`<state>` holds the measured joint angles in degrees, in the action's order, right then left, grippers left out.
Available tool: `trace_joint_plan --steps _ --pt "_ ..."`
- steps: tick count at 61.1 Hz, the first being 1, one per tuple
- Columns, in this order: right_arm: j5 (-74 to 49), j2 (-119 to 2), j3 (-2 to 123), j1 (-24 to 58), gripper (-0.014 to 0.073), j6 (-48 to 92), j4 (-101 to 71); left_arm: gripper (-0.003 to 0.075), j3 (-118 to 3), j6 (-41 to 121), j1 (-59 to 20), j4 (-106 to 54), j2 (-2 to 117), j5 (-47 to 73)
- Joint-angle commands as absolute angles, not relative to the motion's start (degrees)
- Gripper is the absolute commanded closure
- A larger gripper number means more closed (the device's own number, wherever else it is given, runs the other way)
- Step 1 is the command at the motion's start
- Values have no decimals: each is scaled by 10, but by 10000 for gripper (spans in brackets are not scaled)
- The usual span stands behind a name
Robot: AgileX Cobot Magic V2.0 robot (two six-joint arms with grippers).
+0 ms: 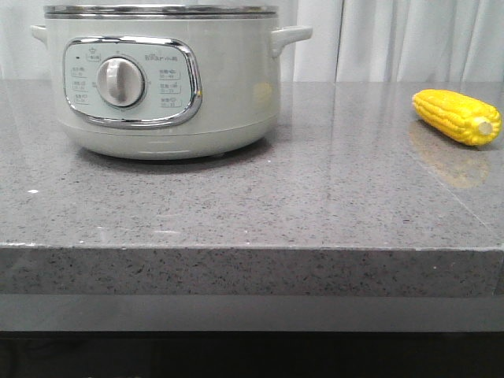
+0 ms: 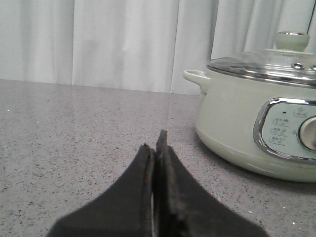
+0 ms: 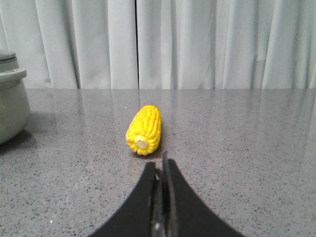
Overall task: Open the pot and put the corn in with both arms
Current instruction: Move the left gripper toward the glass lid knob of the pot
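The pot [image 1: 165,79] stands at the back left of the grey counter, pale green-white, with a silver dial and its metal-rimmed lid [image 2: 269,64] on. The yellow corn [image 1: 457,116] lies at the right, its stub end toward the front. No gripper shows in the front view. In the left wrist view my left gripper [image 2: 155,143] is shut and empty, low over the counter, with the pot [image 2: 256,123] ahead and to one side. In the right wrist view my right gripper [image 3: 160,163] is shut and empty, well short of the corn [image 3: 144,129].
The grey speckled counter [image 1: 315,205] has a front edge across the front view. White curtains [image 3: 173,44] hang behind it. A pot handle [image 3: 12,76] shows at the edge of the right wrist view.
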<state>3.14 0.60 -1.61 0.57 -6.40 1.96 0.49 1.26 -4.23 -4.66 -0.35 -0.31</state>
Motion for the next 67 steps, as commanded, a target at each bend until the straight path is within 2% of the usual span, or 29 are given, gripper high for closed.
trace_joint_plan --steps 1,52,60,67 --pt "80 18 -9 3 662 -61 26 741 11 8 -41 -47 -11 -52" --pt "78 18 -6 3 662 -62 24 741 5 8 -41 -54 -11 -80" --pt "36 18 29 3 662 -62 22 741 -36 8 -41 -73 -11 -70" --pt "-45 13 91 3 662 -62 22 741 -106 8 -41 -73 -6 -17"
